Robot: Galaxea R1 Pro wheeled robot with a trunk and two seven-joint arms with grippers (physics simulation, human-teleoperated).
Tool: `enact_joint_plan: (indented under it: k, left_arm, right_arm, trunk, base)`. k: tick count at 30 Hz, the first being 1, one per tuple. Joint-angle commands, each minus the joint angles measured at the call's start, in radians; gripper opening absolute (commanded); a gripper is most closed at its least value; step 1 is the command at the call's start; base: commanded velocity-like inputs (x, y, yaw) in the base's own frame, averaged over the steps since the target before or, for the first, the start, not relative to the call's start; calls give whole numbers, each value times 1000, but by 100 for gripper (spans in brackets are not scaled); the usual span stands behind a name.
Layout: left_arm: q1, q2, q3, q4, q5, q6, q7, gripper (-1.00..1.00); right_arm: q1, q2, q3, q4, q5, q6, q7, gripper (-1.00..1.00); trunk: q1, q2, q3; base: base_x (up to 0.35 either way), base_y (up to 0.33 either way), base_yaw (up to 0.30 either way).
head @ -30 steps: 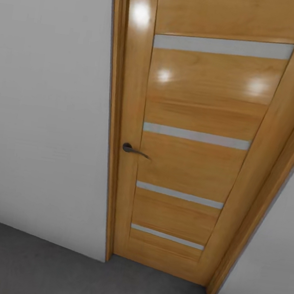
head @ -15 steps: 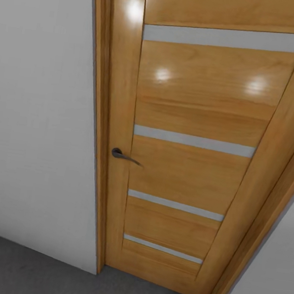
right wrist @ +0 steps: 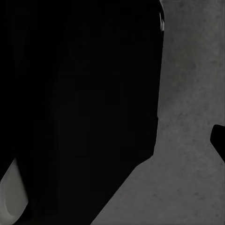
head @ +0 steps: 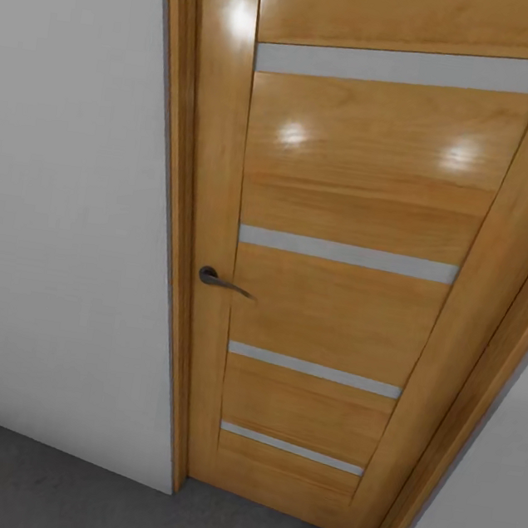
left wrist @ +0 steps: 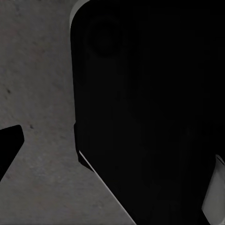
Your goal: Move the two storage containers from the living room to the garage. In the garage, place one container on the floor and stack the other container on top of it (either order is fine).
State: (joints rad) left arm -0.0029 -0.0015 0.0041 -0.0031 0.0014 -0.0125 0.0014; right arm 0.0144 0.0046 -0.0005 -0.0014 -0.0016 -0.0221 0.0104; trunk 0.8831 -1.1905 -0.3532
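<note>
Facing wooden door (head: 345,225), top edge cut off.

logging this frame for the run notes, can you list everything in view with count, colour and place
door: one, glossy orange-brown wood with four pale horizontal strips, shut, centre and right of the head view
door handle: one, dark metal lever, at the door's left edge
door frame: one, orange-brown wood, along both sides of the door
walls: grey-white, left of the door and at far right
floor: dark grey speckled concrete, along the bottom of the head view and under both wrist cameras
robot body: black mass in both wrist views
</note>
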Motion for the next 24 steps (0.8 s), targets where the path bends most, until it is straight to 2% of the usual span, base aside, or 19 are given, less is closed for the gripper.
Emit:
enact_joint_plan:
  k: [1, 24]
  left_arm:
    - [0, 0, 0, 0, 0, -1, 0, 100]
    - [0, 0, 2, 0, 0, -1, 0, 100]
  right_arm:
    - [0, 0, -1, 0, -1, -2, 1, 100]
    - [0, 1, 2, 0, 3, -4, 2, 100]
  trunk:
    - [0, -1, -1]
    - [0, -1, -1]
  base:
    - [0, 0, 0]
    - [0, 0, 0]
